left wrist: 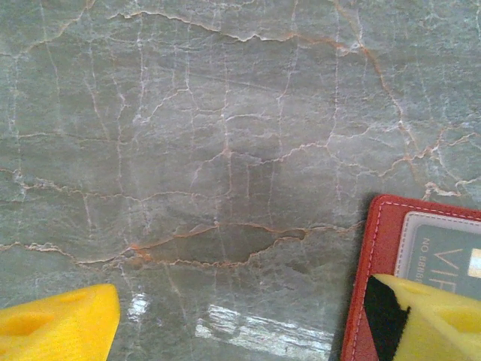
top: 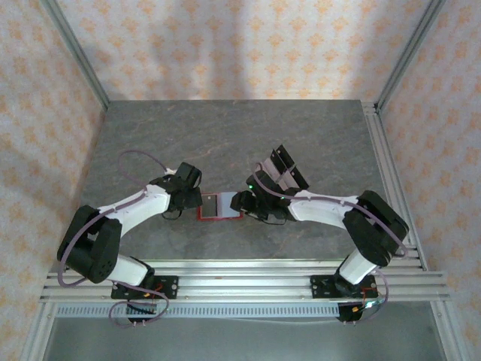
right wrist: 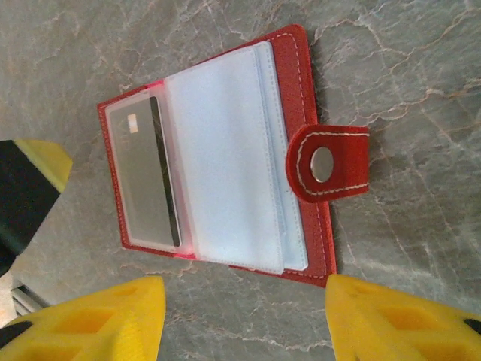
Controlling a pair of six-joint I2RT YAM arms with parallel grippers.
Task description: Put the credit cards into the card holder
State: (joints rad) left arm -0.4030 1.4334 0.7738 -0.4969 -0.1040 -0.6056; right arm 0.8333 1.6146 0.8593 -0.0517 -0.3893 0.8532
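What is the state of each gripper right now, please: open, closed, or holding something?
Left gripper: open, holding nothing.
Right gripper: open, holding nothing; the card holder lies just beyond its fingertips.

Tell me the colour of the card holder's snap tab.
The snap tab is red with white stitching; right wrist view.

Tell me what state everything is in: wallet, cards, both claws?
card holder: lying open, snap tab undone.
one credit card: tucked inside the holder.
other credit cards: fanned loose, outside the holder.
left gripper: open, empty, at the holder's corner.
right gripper: open, empty, near the holder.
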